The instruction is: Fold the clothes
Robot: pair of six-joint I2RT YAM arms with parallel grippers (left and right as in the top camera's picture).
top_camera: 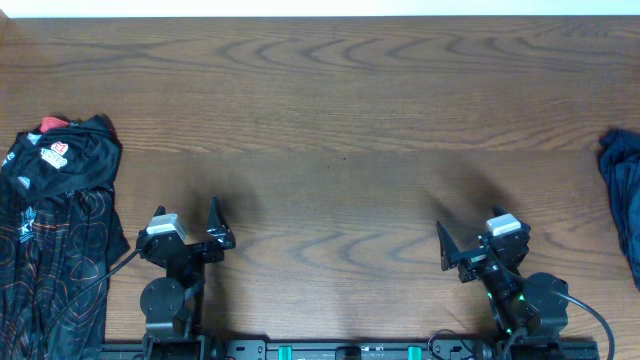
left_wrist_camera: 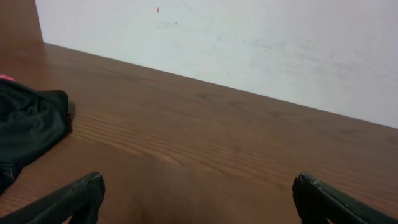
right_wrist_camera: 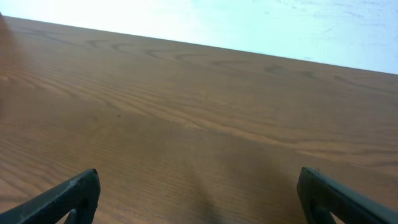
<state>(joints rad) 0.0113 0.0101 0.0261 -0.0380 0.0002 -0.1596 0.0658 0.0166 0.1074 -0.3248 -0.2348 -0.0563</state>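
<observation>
The black jersey (top_camera: 55, 230) with orange-red lines and white logos lies crumpled at the table's left edge. A bit of red cloth (top_camera: 55, 124) shows at its top. The jersey's dark edge also shows in the left wrist view (left_wrist_camera: 28, 124). A dark blue piece (top_camera: 622, 190) lies at the right edge. My left gripper (top_camera: 187, 212) is open and empty over bare wood, just right of the jersey; its jaws (left_wrist_camera: 199, 190) are spread wide. My right gripper (top_camera: 470, 230) is open and empty, well left of the blue piece; its jaws (right_wrist_camera: 199, 183) are also wide apart.
The brown wooden table (top_camera: 330, 120) stretches between the two piles. A white wall (left_wrist_camera: 249, 43) runs along its far edge. The arm bases stand at the front edge.
</observation>
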